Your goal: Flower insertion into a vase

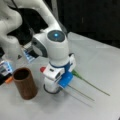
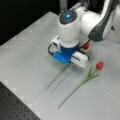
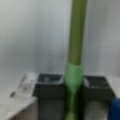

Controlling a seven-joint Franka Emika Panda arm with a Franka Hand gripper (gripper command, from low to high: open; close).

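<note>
In the wrist view the gripper (image 3: 72, 86) is closed on a flower stem (image 3: 76, 37): two dark fingers (image 3: 47, 86) press its pale green lower section from either side, and the olive stem runs straight up and away over the grey table (image 3: 30, 37). In both front views the white arm (image 1: 56, 47) stands bent over the table with its wrist pointing straight down, a blue light on top of the last joint, and the blue and white hand down close to the surface. No writing or label can be read on it. In a front view a red bloom (image 2: 86, 46) shows just behind the hand and a thin stem stretches out above the table from under it toward the view's bottom left. A second flower (image 2: 86, 80) with a red bud lies flat beside them, apart from the hand. The vase (image 1: 25, 83) stands upright at a front view's left, just beside the gripper, mouth up, nothing in its dark hollow.
</note>
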